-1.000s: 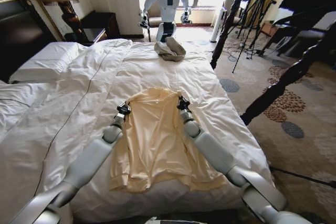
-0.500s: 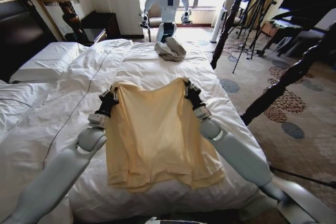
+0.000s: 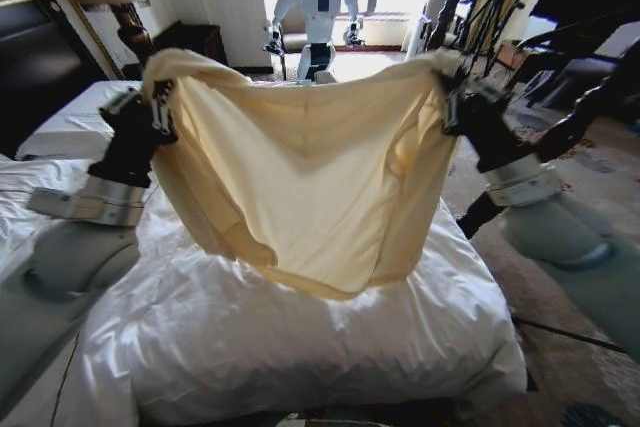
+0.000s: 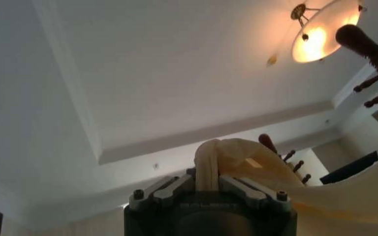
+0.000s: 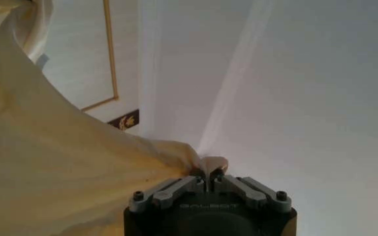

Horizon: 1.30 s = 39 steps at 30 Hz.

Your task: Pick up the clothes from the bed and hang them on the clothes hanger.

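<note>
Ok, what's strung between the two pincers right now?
In the head view, the shirt hangs stretched between the left pincer and right pincer, each clamped on a shoulder, sagging above the bed.

- Left arm raised, forearm angled up from the lower left of the head view; wrist cocked so the left gripper points upward.
- Left gripper fingers pinched together on a fold of the shirt.
- Right arm raised on the opposite side, forearm rising from lower right; right gripper at about the same height as the left.
- Right gripper fingers appear nearly closed on a shirt corner; the contact itself is partly hidden by fabric.
- Grippers well apart.
</note>
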{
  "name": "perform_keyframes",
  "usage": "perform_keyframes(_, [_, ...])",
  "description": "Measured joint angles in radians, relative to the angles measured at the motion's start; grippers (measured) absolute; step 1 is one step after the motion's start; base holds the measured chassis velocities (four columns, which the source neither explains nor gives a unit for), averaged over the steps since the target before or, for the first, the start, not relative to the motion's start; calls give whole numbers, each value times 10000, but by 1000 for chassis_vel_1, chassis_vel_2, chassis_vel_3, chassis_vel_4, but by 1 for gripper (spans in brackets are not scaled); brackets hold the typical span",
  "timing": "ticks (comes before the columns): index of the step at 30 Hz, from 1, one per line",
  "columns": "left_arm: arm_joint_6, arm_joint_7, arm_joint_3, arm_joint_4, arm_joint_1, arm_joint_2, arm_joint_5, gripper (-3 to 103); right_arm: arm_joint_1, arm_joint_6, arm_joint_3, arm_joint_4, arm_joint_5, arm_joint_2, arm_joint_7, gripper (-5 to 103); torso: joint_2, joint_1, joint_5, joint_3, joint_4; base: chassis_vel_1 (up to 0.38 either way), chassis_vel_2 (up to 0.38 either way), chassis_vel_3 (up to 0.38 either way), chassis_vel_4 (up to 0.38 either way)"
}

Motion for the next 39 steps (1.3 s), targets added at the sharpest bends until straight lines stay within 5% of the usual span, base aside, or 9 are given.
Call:
perform_keyframes(11, [-282,900,-6033,-687,2932,-497,-3691,2,4248,-1004,-636,1509,3988,-2293,1075,0,-2,3,-3,2,-1,0,0,0,0])
perform_keyframes(15, [-296,1258,-7479,-658,3451,-429,-5168,2,6305,-1316,-1294,1862,5859,-3254,1221,0,-1,1,-10,1,1,0,0,0,0])
perform_keyframes(21, [37,1604,-7764,-628,3203,-225,-6071,2,8223,-890,-3111,1887,7122,-4552,1197,0,1,-2,-6,-2,-9,0,0,0,0])
perform_keyframes(27, [620,1720,-5115,-582,2375,-462,-4733,2,8170,-599,-5679,1840,5500,-4204,1329,0,-2,4,-5,3,-4,0,0,0,0])
perform_keyframes(30, [919,1859,-2430,-465,1962,-574,-3138,2,7060,-515,-6564,1558,3971,-2841,1300,0,-2,4,-7,4,-2,0,0,0,0])
perform_keyframes(32, [945,1890,-2001,-351,1868,-568,-2917,2,6694,-467,-6439,1369,3550,-2458,1285,0,-1,3,-9,4,-3,0,0,0,0])
perform_keyframes(35, [934,2174,699,1271,1279,-404,-1788,2,4048,1,-6239,-1133,1405,587,1008,0,-1,-1,-4,3,1,0,0,0,0])
perform_keyframes(36, [934,2174,699,1271,1279,-404,-1788,2,4048,1,-6239,-1133,1405,587,1008,0,-1,-1,-4,3,1,0,0,0,0])
perform_keyframes(39, [767,2412,3241,3461,-64,-270,-1115,2,2864,987,-6508,-4077,-175,3247,627,0,-6,9,-5,9,8,0,0,0,0])
